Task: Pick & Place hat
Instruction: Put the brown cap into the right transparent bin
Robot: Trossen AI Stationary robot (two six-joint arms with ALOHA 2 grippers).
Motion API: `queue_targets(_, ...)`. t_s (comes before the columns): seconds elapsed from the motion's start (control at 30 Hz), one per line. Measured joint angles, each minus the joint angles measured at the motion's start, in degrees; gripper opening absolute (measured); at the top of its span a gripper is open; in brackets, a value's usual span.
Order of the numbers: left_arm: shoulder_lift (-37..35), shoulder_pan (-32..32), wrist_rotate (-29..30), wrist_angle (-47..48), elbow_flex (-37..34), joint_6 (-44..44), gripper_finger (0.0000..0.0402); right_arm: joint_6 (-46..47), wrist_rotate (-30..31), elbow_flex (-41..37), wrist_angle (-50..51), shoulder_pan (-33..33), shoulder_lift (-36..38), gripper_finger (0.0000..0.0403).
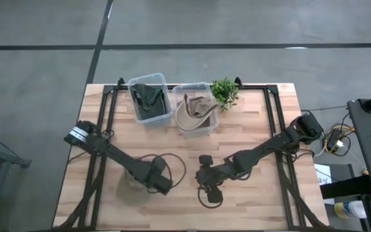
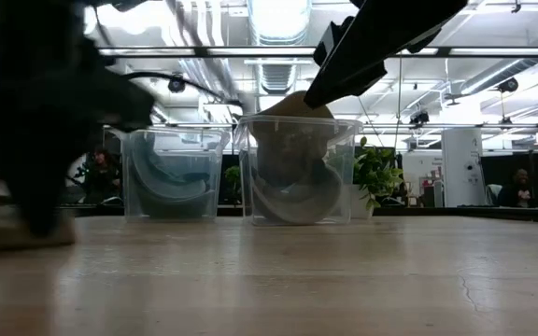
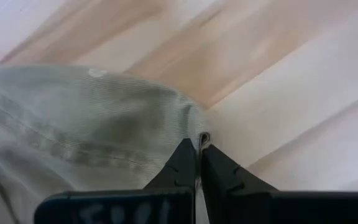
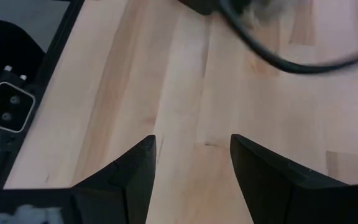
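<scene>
A khaki hat lies flat on the wooden table near its near edge, left of the middle; in the low view it is a pale shape at the far left. My left gripper sits low at the hat's right side and is shut on the hat's edge. My right gripper hangs open over bare wood near the table's middle, touching nothing. My left gripper pinches the hat's edge between its two fingertips, at the side of the hat toward the table's middle. The fingers come down nearly straight. The hat lies flat on the table beside the fingers.
Two clear bins stand at the far side: the left bin holds a dark green hat, the right bin a tan hat. A small green plant stands right of them. Cable loops hang by the right wrist.
</scene>
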State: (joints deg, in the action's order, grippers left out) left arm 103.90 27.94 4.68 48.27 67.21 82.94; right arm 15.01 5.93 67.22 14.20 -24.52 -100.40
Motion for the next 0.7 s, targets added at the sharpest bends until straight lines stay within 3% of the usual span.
queue_targets(0.43, -0.29, -11.74, 1.89, -24.30, 0.01, -11.47, 0.0006, 1.07, -0.04, -0.22, 0.54, -4.46, 0.00, 0.0201)
queue_targets(0.7, -1.44, -14.54, 1.93, -28.01, 0.01, -14.31, 0.0041, 1.65, 0.04, -0.24, 0.52, -6.24, 0.00, 0.0201)
